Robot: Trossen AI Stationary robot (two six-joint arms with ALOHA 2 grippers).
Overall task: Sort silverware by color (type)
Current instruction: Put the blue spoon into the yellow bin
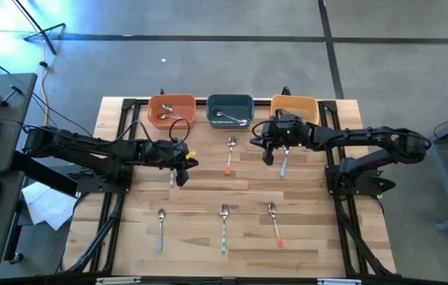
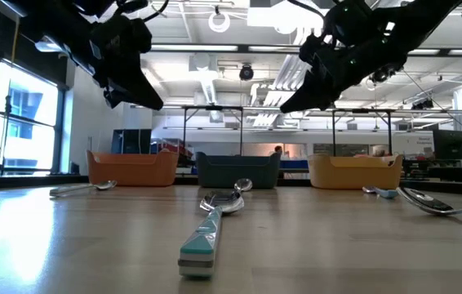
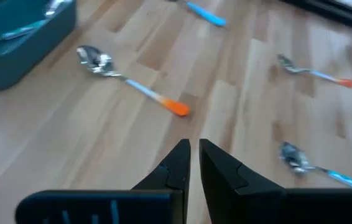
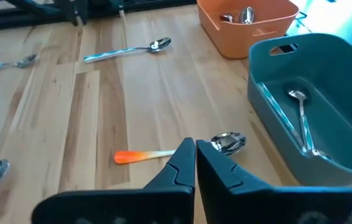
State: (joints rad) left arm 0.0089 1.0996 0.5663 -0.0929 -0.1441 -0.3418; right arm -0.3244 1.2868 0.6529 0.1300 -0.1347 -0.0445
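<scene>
Three bowls stand in a row along the far edge of the wooden table (image 1: 303,237): the orange bowl (image 1: 171,110), the teal bowl (image 1: 230,110) and the yellow bowl (image 1: 294,108); the orange and teal bowls each hold metal silverware. The middle of the table is mostly bare board. An orange-handled spoon (image 1: 230,155) lies just in front of the teal bowl, and a blue-handled spoon (image 1: 283,162) lies near the yellow bowl. Three more pieces lie in a row nearer the front edge (image 1: 161,228) (image 1: 224,224) (image 1: 275,222). The left gripper (image 1: 183,170) hangs above the table in front of the orange bowl, jaws a narrow slit apart, holding nothing. The right gripper (image 1: 270,152) hangs between the teal and yellow bowls, jaws clenched on nothing.
</scene>
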